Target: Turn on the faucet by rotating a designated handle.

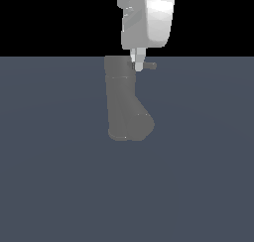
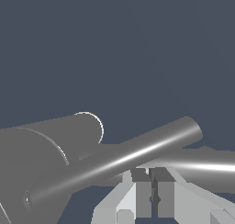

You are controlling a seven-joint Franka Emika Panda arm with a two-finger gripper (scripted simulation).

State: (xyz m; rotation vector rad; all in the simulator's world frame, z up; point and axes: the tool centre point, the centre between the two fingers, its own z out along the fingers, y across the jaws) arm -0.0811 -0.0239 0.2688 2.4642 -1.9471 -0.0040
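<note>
Dark floor (image 1: pixel 198 186); jaws hide little of handle (image 1: pixel 150 65).

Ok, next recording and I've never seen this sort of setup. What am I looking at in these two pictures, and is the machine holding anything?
Both are simulator renders of one robot arm. The exterior view is from a camera off the arm: the white block at the top is the arm's end, and below it is the gripper, its small two-fingered hand. The grey upright column with a bulged base is the faucet, standing on a plain blue-grey floor. The thin rod jutting from its top is the handle, which the arm must rotate.

The wrist view is from a camera on the arm, looking along the fingers: the handle runs close across them. Whether they grip it or just sit beside it, I cannot tell.
</note>
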